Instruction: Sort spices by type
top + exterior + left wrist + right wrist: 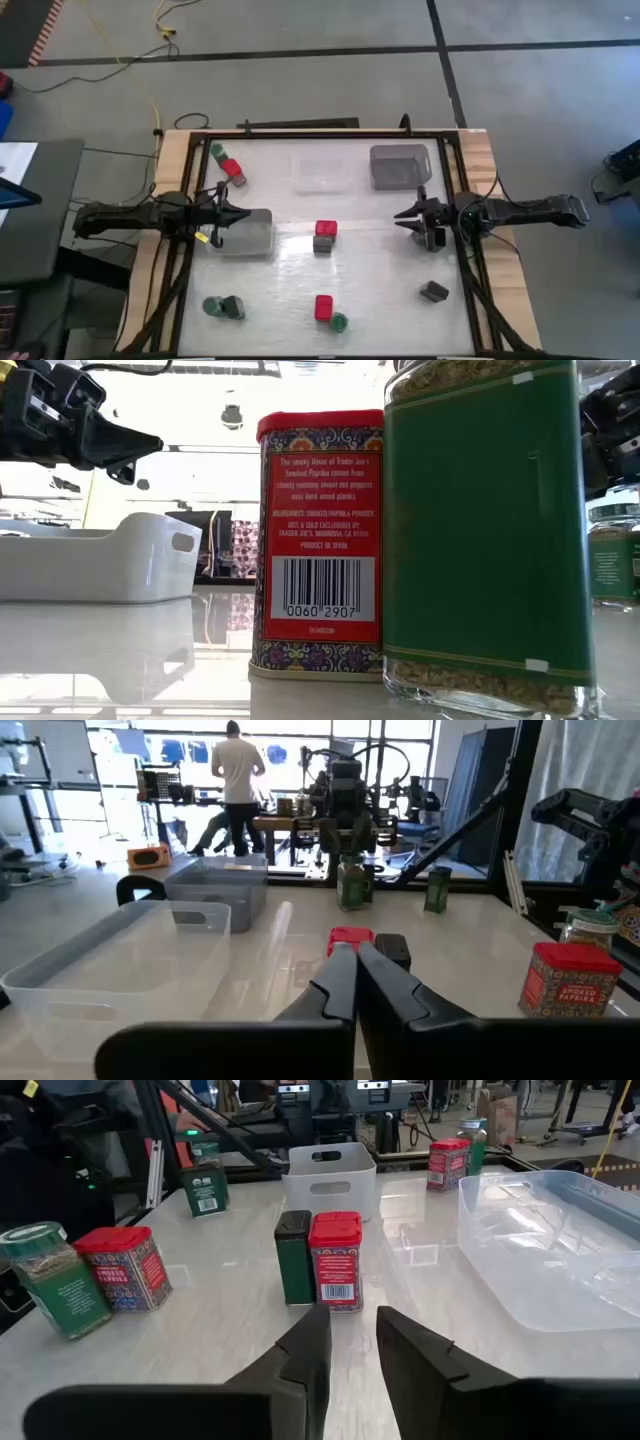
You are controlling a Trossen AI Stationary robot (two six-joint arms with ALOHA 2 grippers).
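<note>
Evidently nothing is held: the left gripper is pressed shut and the right gripper part open, both empty, at opposite sides of the table. At mid-table a red tin is found touching a dark tin. Rigid, light, smooth-sided, it is best pinched across its flat sides.

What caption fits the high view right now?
Both arms wait at the table's sides, left gripper shut and right gripper part open, both empty, spices scattered in pairs.
</note>
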